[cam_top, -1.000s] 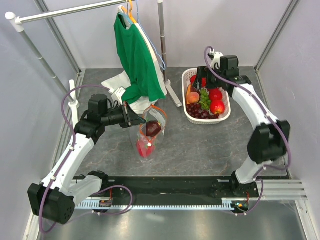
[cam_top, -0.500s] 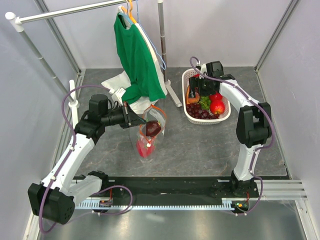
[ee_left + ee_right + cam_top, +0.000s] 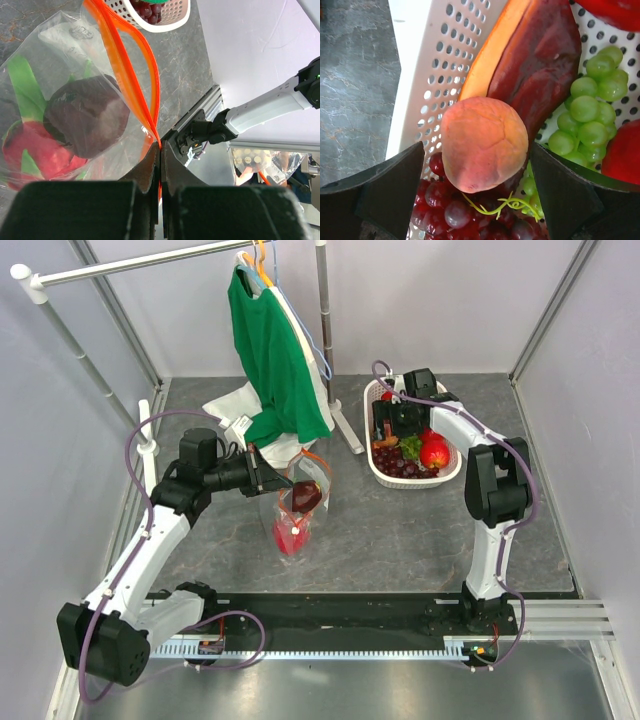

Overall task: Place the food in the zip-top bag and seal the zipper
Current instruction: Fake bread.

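On the left half of the grey marbled table [image 3: 400,530]: a clear floppy zip-top plastic bag [image 3: 297,508], held up by one corner of its mouth and hanging below the grip.

- Left gripper [image 3: 264,478]: jaws pressed together on the bag's thin orange-red zipper strip [image 3: 134,62]. The wrist view shows the two orange tracks meeting at the pinch and spreading apart further out, so the mouth is unsealed.
- Bag contents: one pink dragon fruit with green tips [image 3: 32,150] at the lower end, and one dark maroon rounded fruit [image 3: 87,122] lying against it, nearer the mouth. Both show through the plastic.

At the back right of the table, well apart from the bag: a white perforated oval plastic basket [image 3: 447,474].

- Right gripper [image 3: 477,167]: lowered into the left part of the basket, fingers spread wide, one on either side of a peach-coloured round fruit [image 3: 484,142]. A gap shows on each side; nothing is gripped.
- Other basket contents:
  - bunch of dark red grapes [image 3: 455,210] under and beside the peach-coloured fruit
  - bunch of green grapes [image 3: 590,115] to its right
  - long brown-red wedge with an orange edge [image 3: 535,65] behind it
  - bright red round fruit [image 3: 434,454] on the basket's right side

At the back, left of the basket: a green shirt on a hanger [image 3: 275,360], suspended from a metal clothes rail [image 3: 130,264], with a white cloth [image 3: 232,403] at its foot.
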Available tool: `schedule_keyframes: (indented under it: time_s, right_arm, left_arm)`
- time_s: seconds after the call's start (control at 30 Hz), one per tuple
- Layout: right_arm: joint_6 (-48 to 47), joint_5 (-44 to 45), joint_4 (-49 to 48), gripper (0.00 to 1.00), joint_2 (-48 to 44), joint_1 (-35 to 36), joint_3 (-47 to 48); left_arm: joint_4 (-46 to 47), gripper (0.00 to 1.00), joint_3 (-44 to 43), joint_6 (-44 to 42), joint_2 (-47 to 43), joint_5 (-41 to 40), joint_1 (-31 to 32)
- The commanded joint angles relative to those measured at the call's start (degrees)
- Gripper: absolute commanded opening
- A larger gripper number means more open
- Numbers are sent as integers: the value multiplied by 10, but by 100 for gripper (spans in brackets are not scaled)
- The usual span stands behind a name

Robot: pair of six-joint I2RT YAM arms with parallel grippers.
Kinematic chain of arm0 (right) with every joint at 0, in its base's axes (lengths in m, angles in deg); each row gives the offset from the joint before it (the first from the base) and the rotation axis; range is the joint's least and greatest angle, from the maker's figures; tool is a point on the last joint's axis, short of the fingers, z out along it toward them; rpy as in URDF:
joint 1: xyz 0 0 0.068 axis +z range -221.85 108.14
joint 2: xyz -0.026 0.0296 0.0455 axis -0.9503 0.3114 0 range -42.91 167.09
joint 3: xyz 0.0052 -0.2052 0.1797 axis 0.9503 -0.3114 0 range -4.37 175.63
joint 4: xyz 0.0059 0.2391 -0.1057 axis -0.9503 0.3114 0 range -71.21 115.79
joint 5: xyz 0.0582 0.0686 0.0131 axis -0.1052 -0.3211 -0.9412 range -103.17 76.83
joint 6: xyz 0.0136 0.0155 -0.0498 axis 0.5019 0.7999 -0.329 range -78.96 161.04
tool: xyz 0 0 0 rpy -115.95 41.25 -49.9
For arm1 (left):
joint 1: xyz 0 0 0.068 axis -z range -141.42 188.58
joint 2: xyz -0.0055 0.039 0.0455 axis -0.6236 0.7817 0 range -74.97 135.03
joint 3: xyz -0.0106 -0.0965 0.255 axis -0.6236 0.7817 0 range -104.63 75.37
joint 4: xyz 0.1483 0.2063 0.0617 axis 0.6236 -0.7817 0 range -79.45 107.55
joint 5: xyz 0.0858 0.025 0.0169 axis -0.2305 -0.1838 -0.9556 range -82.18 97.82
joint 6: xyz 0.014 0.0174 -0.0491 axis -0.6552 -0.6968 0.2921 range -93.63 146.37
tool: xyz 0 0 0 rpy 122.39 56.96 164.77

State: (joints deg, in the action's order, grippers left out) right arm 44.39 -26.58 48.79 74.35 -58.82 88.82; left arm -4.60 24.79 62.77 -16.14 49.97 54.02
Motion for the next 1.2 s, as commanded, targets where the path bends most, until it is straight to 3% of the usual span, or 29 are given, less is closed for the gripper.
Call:
schedule_keyframes:
  time_s: [0.0, 0.13, 0.27, 0.37, 0.5, 0.63, 0.77, 0.97, 1.17]
  right_arm:
    - [10, -2, -28, 93, 10, 2, 23]
    - [7, -7, -26, 82, 8, 1, 26]
    - [-11, -2, -25, 60, -50, -3, -5]
    - [-29, 0, -14, 56, -108, -5, -21]
    - [-45, -36, 14, 53, -182, -8, -24]
    - [-41, -174, 38, 52, -270, -6, -53]
    - [-34, -258, 38, 53, -341, 13, -107]
    - [-41, -242, 14, 53, -421, 118, -169]
    - [-19, -216, -41, 52, -417, 188, -159]
  left_arm:
    - [17, 2, 4, -9, 1, 10, -3]
    - [16, 2, 1, -11, 1, 11, -2]
    - [13, 2, -4, -11, 1, 10, -2]
    - [12, 2, -5, -7, 0, 8, -2]
    - [11, 2, -13, -4, -4, 6, -2]
    - [1, 2, -22, -4, -7, -1, -2]
    - [-19, 2, -32, 2, -7, 7, -2]
    - [-39, 2, -47, -1, -24, 14, -2]
    - [-54, 2, -49, 3, -33, 33, -2]
